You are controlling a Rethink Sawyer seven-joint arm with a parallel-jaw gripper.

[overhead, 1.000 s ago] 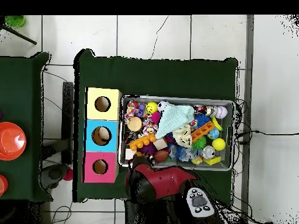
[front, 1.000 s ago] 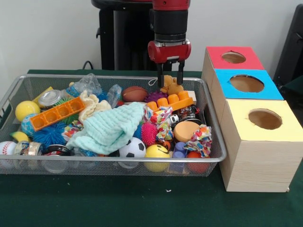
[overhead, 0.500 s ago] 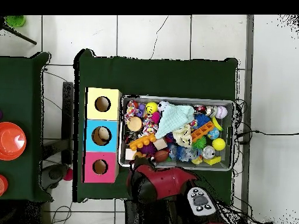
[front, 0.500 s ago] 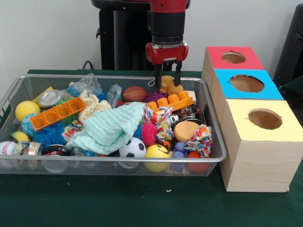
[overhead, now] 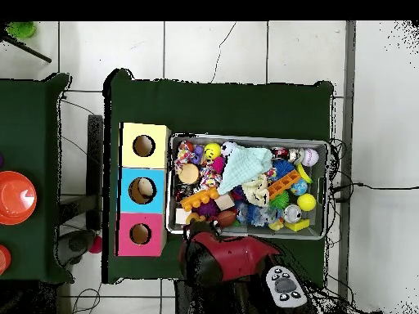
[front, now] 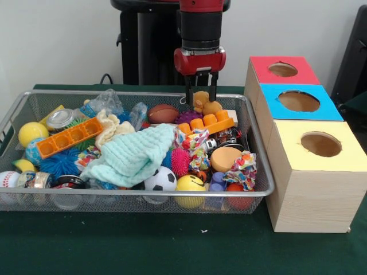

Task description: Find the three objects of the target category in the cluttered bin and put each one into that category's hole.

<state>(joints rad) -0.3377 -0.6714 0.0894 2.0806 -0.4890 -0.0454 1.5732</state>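
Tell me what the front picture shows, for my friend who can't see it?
A red and black robot gripper hangs over the back of a wire mesh bin, its fingers either side of a small tan teddy bear. The bin is full of balls, orange blocks and a mint green cloth. Beside it stand red, blue and yellow boxes with round holes on top.

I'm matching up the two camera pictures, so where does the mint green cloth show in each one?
Front view: the mint green cloth lies in the middle of the wire bin, left of the pink spiky ball.
Overhead view: the cloth sits at the bin's upper middle, right of the yellow box.
Shared landmark: the soccer ball, right beside the cloth in both.
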